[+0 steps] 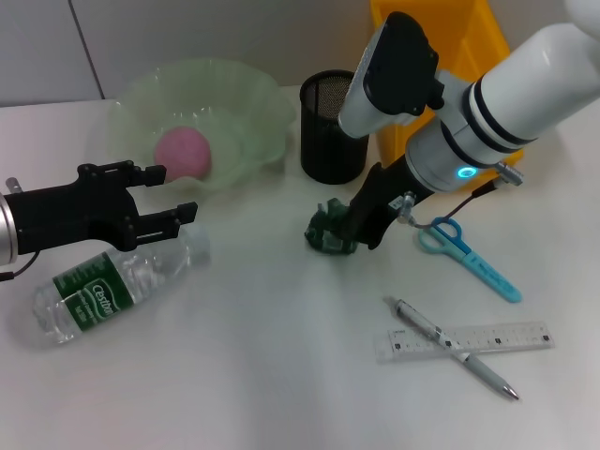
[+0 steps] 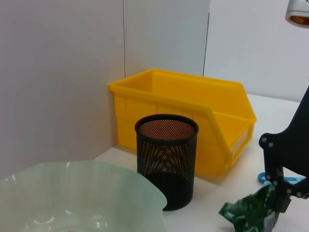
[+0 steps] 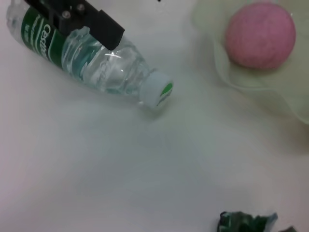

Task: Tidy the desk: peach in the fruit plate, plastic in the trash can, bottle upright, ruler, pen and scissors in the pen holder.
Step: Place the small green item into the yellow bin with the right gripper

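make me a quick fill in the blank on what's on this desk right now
1. The pink peach sits in the green ____.
2. The water bottle is lying on its ____, under the left gripper.
3. The right gripper is at the crumpled green ____.
4. The pen lies across the ____.

Missing words: fruit plate; side; plastic; ruler

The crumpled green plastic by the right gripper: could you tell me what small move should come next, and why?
Probably the right gripper should close on the green plastic and lift it. Its fingers sit right at the wad, which rests on the table, and the yellow bin behind the pen holder is close.
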Robot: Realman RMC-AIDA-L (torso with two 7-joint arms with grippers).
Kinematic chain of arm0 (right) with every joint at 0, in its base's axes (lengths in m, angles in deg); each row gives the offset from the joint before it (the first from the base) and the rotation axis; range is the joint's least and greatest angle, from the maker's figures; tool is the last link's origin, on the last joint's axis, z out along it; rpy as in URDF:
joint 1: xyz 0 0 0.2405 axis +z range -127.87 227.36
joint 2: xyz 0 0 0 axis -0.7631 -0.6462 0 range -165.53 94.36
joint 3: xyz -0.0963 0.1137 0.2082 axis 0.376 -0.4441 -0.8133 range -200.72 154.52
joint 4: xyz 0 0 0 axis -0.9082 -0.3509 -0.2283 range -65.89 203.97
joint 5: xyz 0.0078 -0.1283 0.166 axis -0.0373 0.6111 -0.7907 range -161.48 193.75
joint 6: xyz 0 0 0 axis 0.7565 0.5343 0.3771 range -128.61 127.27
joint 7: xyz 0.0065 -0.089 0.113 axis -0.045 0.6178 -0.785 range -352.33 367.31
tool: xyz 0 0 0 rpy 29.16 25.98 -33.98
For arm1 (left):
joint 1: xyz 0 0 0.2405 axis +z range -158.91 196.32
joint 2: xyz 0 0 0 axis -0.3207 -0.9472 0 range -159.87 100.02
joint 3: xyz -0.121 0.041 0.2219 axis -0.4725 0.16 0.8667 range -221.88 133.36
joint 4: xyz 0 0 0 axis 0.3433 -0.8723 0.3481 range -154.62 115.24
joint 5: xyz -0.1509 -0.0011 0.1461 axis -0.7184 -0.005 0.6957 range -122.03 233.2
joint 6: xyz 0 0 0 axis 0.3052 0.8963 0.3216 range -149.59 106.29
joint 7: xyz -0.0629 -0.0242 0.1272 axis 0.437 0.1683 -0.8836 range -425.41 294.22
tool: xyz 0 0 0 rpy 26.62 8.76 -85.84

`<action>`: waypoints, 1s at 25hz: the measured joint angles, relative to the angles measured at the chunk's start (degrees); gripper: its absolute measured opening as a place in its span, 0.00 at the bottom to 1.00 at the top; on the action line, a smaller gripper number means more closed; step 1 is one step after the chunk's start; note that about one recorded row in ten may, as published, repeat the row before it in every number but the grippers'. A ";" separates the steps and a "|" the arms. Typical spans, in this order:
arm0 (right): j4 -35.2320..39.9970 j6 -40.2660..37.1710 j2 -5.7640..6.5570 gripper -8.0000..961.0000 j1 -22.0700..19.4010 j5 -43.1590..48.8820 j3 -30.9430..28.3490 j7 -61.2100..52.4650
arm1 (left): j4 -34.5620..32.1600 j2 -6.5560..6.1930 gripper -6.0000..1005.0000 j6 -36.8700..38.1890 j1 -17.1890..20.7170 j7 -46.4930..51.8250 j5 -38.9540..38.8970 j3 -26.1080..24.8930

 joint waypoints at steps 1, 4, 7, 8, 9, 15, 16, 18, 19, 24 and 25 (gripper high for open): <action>0.42 -0.02 0.01 0.04 -0.10 0.00 0.00 0.00 | 0.00 0.00 0.70 0.00 0.02 -0.01 0.00 -0.01; 1.39 -0.12 0.01 0.03 -0.44 0.01 0.00 0.00 | 0.00 0.00 0.70 0.00 0.06 -0.02 0.00 -0.01; 4.24 -0.36 0.02 0.01 -1.83 -0.10 -0.01 0.00 | 0.00 -0.04 0.70 0.00 0.08 -0.02 0.00 -0.01; 5.43 -0.48 0.02 0.01 -2.50 -0.37 0.00 -0.01 | 0.00 -0.06 0.70 0.00 0.10 -0.02 0.00 -0.01; 6.28 -0.54 0.03 0.01 -2.96 -0.68 0.00 -0.02 | 0.00 -0.09 0.70 0.00 0.12 -0.03 0.00 -0.01; 12.94 -0.79 0.05 0.01 -6.49 -3.16 -0.29 -0.74 | 0.00 -0.19 0.70 0.00 0.18 -0.03 0.00 -0.01; 15.18 -0.65 0.11 0.01 -7.83 -5.77 -0.71 -0.66 | 0.00 -0.21 0.70 0.00 0.23 -0.03 0.00 -0.01; 16.37 -0.65 0.16 0.01 -8.45 -6.80 -1.25 -0.56 | 0.00 -0.23 0.70 0.00 0.26 -0.03 0.00 -0.01; 17.45 -0.65 0.22 0.01 -9.03 -7.62 -1.83 -0.50 | 0.00 -0.26 0.70 0.00 0.28 -0.05 0.00 0.00; 24.93 -0.91 0.05 0.01 -12.65 -8.05 -2.85 -1.24 | 0.00 -0.37 0.70 0.00 0.59 -0.11 0.00 0.03; 26.61 -0.89 0.01 0.01 -13.60 -8.06 -2.85 -1.62 | 0.00 -0.40 0.70 0.00 0.71 -0.11 0.01 -0.02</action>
